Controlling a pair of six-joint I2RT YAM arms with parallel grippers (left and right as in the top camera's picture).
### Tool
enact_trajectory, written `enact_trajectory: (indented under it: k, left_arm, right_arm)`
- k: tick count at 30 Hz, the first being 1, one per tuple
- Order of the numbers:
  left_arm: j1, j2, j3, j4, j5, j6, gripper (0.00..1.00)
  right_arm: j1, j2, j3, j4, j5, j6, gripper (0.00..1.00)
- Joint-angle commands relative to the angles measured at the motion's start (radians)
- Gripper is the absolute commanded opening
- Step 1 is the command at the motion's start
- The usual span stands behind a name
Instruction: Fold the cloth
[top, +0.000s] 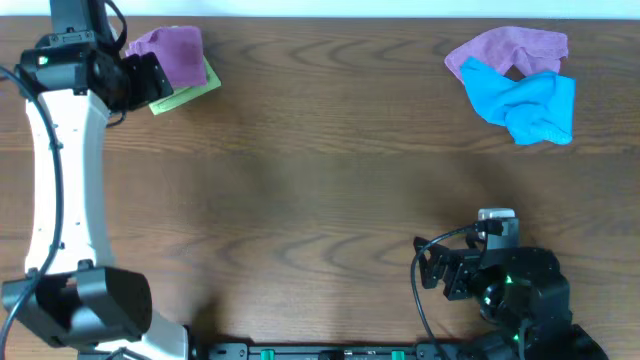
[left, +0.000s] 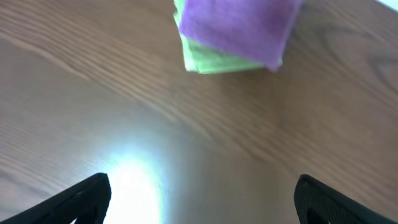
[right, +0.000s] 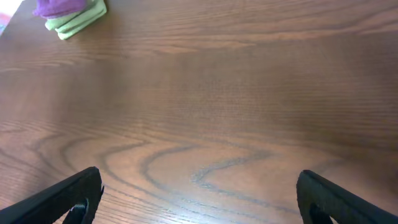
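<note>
A folded lilac-purple cloth (top: 176, 52) lies on top of a folded lime-green cloth (top: 190, 93) at the far left of the table. Both show in the left wrist view, purple (left: 239, 28) over green (left: 211, 61), and small in the right wrist view (right: 59, 7). A second purple cloth (top: 505, 48) lies crumpled at the far right, partly under a bright blue cloth (top: 528, 103). My left gripper (top: 150, 78) is open and empty, just beside the folded stack (left: 202, 199). My right gripper (top: 430, 270) is open and empty over bare table near the front (right: 199, 199).
The wooden table (top: 320, 170) has its far edge just behind both cloth piles. The left arm's white link (top: 65, 180) runs along the left side. The right arm's base (top: 520, 295) sits at the front right.
</note>
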Motion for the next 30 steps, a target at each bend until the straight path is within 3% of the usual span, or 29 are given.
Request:
enact_trajectory:
  k: [1, 9, 18, 23, 30]
  left_arm:
    - [-0.006, -0.016, 0.019, -0.045, 0.177, 0.011, 0.95]
    - [-0.01, -0.016, 0.019, -0.201, 0.22, 0.022, 0.95]
    - [-0.046, -0.025, 0.01, -0.242, 0.243, 0.072, 0.95]
    - [-0.08, -0.108, -0.082, -0.147, 0.241, 0.076, 0.95]
    - [-0.095, -0.365, -0.432, 0.118, 0.235, 0.079, 0.95]
  right_arm:
    - [-0.008, -0.004, -0.004, -0.002, 0.003, 0.011, 0.99]
    - [-0.008, -0.004, -0.004, -0.002, 0.003, 0.011, 0.99]
    - [-0.008, -0.004, -0.004, -0.002, 0.003, 0.011, 0.99]
    - [-0.008, -0.004, -0.004, -0.002, 0.003, 0.011, 0.99]
    - [-0.008, -0.004, -0.004, -0.002, 0.003, 0.011, 0.99]
